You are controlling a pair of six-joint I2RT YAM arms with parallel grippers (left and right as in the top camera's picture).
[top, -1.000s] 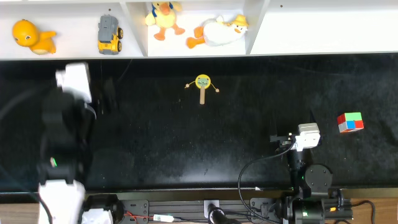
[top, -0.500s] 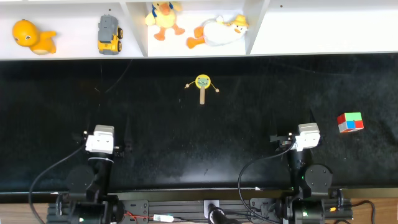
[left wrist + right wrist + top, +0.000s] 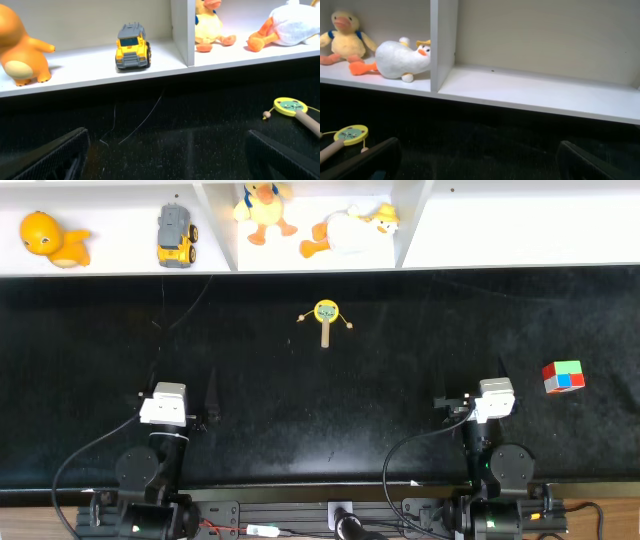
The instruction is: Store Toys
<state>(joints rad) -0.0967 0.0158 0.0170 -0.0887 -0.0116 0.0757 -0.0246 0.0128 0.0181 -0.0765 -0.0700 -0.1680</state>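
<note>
Four toys (image 3: 175, 235) sit on the shelf (image 3: 120, 262). The rattle (image 3: 326, 312) at 12 o'clock and the cube (image 3: 563, 376) at 3 o'clock wait on the counter (image 3: 400, 430). The left end effector (image 3: 170, 155) and right end effector (image 3: 480, 162) are spread apart, empty.

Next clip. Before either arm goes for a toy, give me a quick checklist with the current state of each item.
1. Left gripper open, holding nothing: ok.
2. Right gripper open, holding nothing: ok.
3. All toys on the shelf: not ok; rattle drum and colour cube lie on the table.
4. The colour cube lies on the right arm's side: ok.
5. Nothing between the rattle drum and the shelf: ok.
</note>
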